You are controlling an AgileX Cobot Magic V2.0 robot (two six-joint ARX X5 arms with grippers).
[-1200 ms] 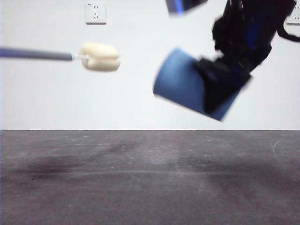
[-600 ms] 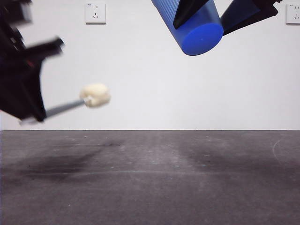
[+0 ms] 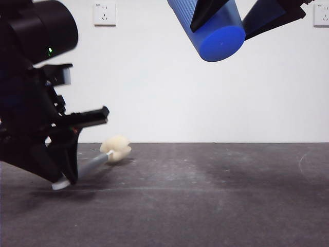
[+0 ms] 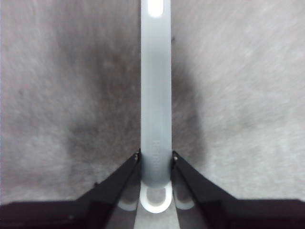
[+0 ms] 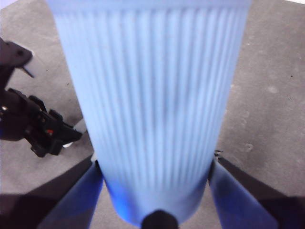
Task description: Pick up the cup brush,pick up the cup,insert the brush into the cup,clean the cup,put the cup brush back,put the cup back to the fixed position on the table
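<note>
Cup brush [image 3: 114, 148] clamped in left gripper [image 4: 155, 160], handle lettering unreadable, right gripper [image 5: 157, 179] gripping cup [image 5: 152, 109]

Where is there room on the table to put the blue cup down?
The table is bare from the cup brush across to the far side, under the lifted cup in the right gripper. It is crowded where the left gripper holds the brush low.

White wall [image 3: 164, 98], one socket [image 3: 105, 14] upper left, another [image 3: 322, 15] upper right
</note>
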